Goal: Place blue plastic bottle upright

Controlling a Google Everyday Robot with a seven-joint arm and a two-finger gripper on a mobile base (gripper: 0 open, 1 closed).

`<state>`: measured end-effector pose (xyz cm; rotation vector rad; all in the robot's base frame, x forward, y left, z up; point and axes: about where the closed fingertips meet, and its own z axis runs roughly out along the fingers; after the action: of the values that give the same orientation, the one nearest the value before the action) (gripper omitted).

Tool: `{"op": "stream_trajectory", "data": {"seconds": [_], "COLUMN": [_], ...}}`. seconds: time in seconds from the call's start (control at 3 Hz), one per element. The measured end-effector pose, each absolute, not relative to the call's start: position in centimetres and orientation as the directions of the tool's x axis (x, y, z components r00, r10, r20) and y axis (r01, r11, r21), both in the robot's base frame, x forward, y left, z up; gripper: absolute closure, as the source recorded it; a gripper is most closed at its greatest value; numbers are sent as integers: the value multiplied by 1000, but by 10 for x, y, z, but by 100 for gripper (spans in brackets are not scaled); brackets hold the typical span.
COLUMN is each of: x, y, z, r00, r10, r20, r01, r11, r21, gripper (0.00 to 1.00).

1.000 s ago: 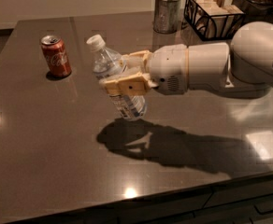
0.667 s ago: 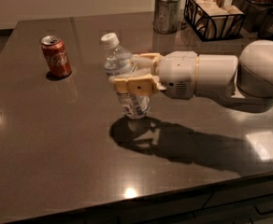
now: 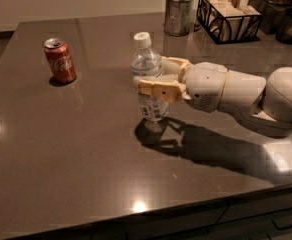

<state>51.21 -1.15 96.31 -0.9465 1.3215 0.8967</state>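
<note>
Honestly, gripper [image 3: 152,75] has jaws clamped round the blue plastic bottle [image 3: 145,64], upright mid table [image 3: 86,159], base touching or just off it, can't tell. Risk imo: fingers [image 3: 158,90] drag on release & it topples, or it drops crooked.

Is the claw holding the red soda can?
No, the claw, over the middle of the table, grips the blue plastic bottle; the red can stands apart, untouched.

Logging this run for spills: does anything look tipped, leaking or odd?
Nothing stands out. The blue plastic bottle is upright, capped, the gripper shut on it over the table; the red soda can stands upright nearby. No spill shows.
</note>
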Motion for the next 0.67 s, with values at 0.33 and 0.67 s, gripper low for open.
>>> {"op": "stream_trajectory", "data": {"seconds": [0.33, 0.67], "x": [522, 530], "y": [-28, -42], "z": [958, 950], "r00": [48, 16], "r10": [34, 52], "r20": [-998, -998], "r01": [-909, -889], "r11": [416, 458], "r21": [-30, 9], "gripper": [100, 83]}}
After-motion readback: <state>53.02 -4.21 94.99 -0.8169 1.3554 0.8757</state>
